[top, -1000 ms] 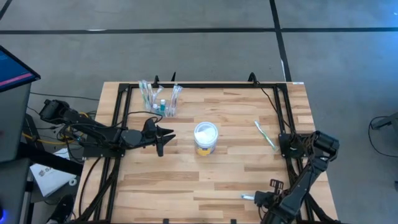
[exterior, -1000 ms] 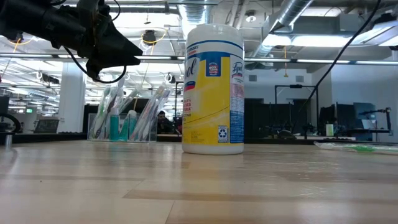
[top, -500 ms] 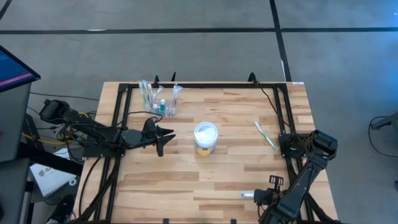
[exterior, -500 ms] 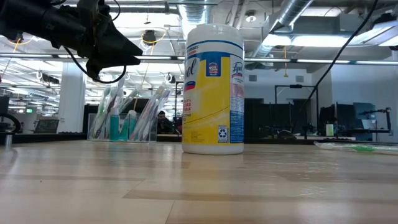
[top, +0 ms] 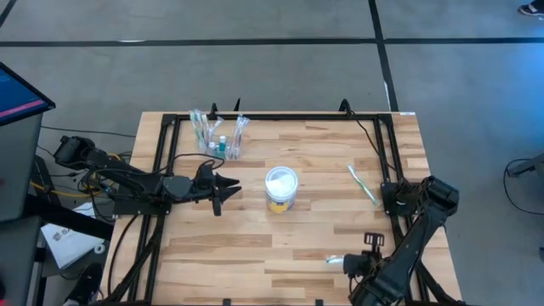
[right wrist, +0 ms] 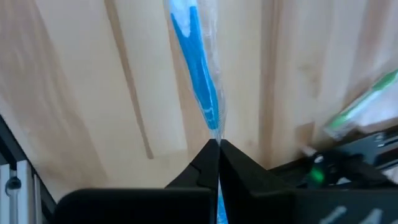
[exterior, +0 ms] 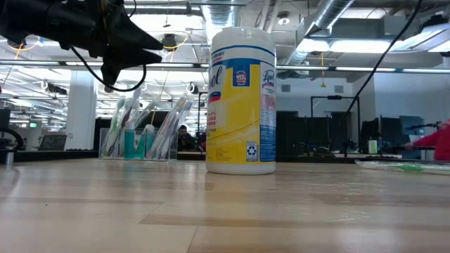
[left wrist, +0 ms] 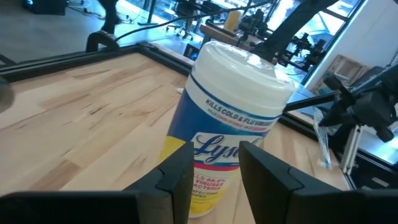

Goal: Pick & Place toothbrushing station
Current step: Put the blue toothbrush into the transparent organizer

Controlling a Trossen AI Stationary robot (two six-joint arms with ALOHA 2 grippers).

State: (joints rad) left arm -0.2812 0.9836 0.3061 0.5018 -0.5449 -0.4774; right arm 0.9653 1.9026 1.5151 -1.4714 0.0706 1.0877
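The clear plastic toothbrushing station [top: 218,136], its contents blurred, stands at the table's far left, while the right gripper [right wrist: 217,147] pinches a blue toothbrush in crinkly clear wrap [right wrist: 197,74], and the left gripper [top: 226,189] hovers parted, empty, beside the round white-lidded yellow tub [top: 281,189].

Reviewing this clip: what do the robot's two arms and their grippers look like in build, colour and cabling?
Both are matte black jointed arms. The left gripper ends in two flat, squared black fingers, with loose black cables looping beside its base. The right gripper has slim black fingers tapering to a point, with a green light near its mount.
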